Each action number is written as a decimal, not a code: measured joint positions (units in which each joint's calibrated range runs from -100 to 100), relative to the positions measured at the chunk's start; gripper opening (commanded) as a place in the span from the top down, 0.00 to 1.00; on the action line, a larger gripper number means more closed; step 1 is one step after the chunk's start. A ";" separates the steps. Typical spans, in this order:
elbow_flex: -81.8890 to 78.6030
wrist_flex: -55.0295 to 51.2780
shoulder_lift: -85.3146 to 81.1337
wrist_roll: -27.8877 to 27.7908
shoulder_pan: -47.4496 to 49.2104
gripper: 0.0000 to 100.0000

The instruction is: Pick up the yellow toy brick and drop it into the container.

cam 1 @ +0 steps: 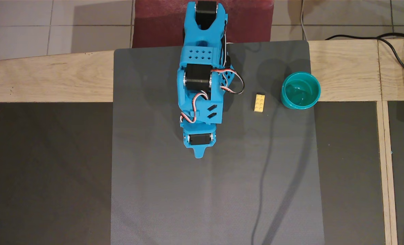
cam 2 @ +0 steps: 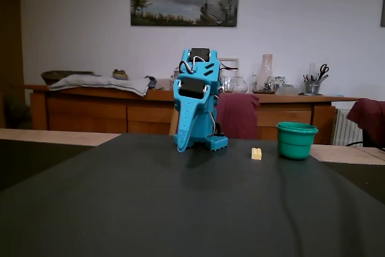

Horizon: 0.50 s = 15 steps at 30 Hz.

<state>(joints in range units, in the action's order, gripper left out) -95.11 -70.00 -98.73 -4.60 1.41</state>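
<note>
**Arm folded, brick waiting beside the cup**

Overhead view: the arm is folded at rest, its claw pointing down at the table; whether it is wide or narrow I cannot tell. The brick lies studs-up well to the claw's right, just beside the cup, which looks empty.

Fixed view: claw low, holding nothing; brick and cup stand to its right, apart.

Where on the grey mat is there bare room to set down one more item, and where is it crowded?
Free: the whole near half of the grey mat, below the gripper in the overhead view, and the strip left of the arm. Crowded: the mat's upper right, where the yellow toy brick lies just left of the container.
</note>
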 measured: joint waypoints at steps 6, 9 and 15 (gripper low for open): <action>0.00 0.09 0.08 -1.64 3.19 1.00; 0.00 0.18 -0.08 -1.96 3.56 1.00; 0.00 0.18 -0.08 -2.06 4.01 1.00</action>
<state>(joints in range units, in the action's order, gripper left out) -95.11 -69.82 -98.81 -6.66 5.42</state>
